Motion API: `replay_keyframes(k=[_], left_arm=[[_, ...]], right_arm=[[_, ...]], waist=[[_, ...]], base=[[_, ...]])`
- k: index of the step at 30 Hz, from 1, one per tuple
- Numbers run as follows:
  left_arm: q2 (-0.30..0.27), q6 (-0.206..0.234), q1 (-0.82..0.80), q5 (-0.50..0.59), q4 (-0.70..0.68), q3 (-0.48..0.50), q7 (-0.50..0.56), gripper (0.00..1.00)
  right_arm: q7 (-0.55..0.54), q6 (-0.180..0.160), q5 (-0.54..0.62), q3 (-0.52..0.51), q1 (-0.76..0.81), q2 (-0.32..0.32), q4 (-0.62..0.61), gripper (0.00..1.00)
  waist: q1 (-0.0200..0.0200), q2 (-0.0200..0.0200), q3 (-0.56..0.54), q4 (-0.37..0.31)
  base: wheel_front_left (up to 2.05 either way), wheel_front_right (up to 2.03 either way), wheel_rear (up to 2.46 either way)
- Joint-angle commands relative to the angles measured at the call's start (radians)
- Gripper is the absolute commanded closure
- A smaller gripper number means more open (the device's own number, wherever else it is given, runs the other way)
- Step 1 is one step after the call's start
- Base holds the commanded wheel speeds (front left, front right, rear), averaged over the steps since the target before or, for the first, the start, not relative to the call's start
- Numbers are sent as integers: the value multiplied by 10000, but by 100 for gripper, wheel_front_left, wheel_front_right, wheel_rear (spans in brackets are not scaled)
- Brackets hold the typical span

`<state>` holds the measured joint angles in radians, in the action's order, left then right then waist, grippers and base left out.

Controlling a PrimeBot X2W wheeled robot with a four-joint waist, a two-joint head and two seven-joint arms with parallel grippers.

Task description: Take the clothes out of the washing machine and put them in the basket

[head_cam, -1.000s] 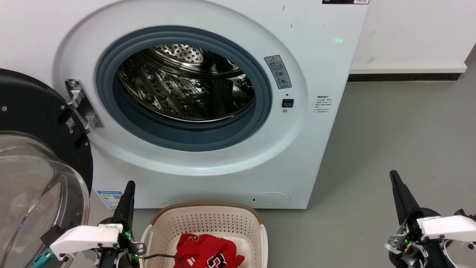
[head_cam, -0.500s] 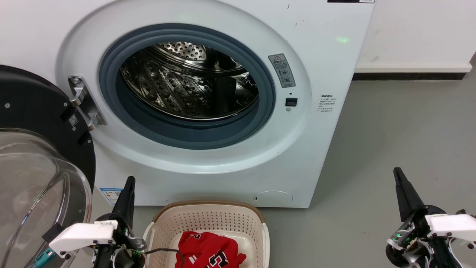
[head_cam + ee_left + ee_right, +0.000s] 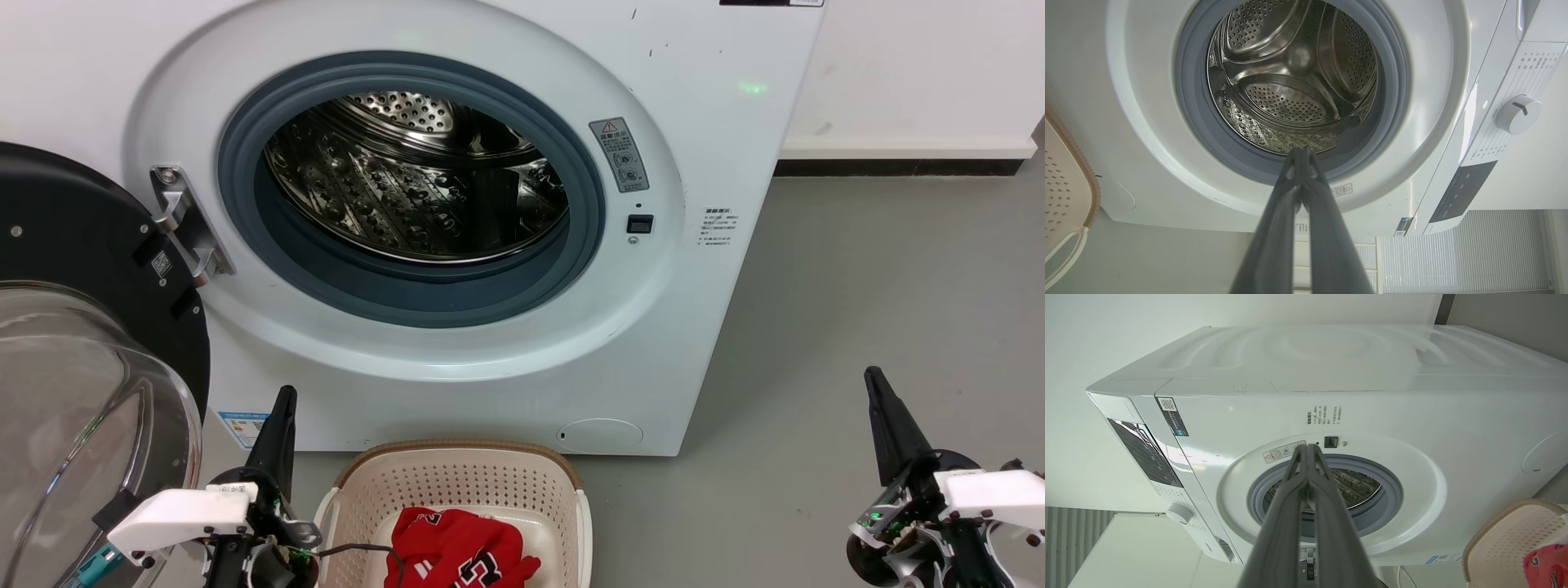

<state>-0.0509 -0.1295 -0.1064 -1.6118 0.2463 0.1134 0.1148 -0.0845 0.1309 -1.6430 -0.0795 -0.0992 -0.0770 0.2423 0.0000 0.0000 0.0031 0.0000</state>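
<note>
Head view: crumpled red clothes (image 3: pixel 457 551) lie in the perforated cream basket (image 3: pixel 457 486) on the floor just before the white washer (image 3: pixel 718 163). Its dimpled steel drum (image 3: pixel 408 196) gapes, and the glass door (image 3: pixel 82 367) is swung left. The left gripper (image 3: pixel 284 400) is at the washer's lower left and the right gripper (image 3: pixel 873 380) beyond its right side, tapered dark fingers shut.
Left wrist view: fingers (image 3: pixel 1286 212) pressed together, pointing at the drum.
Right wrist view: fingers closed before the washer's grey gasket (image 3: pixel 1392 498).

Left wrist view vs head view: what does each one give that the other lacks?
Left wrist view adds the program dial, the black control panel and the rear wall of the drum. Head view adds the red clothes lying in the basket, the open glass door and the right gripper, fingers together. Both share the grey gasket, the drum, the basket and the left gripper, fingers shut.
</note>
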Motion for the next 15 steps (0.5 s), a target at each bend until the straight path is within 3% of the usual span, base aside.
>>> replay_keyframes(k=[1,15], left_arm=[[14,-40,-70,-20,5,32,28,100],[14,-40,-69,-21,4,31,27,100]], right_arm=[[-40,-3,31,-17,-122,30,20,100],[-78,-3,73,-67,-128,66,23,100]], waist=[[0,0,0,-1],[0,0,0,0]], base=[[0,0,0],[0,0,0]])
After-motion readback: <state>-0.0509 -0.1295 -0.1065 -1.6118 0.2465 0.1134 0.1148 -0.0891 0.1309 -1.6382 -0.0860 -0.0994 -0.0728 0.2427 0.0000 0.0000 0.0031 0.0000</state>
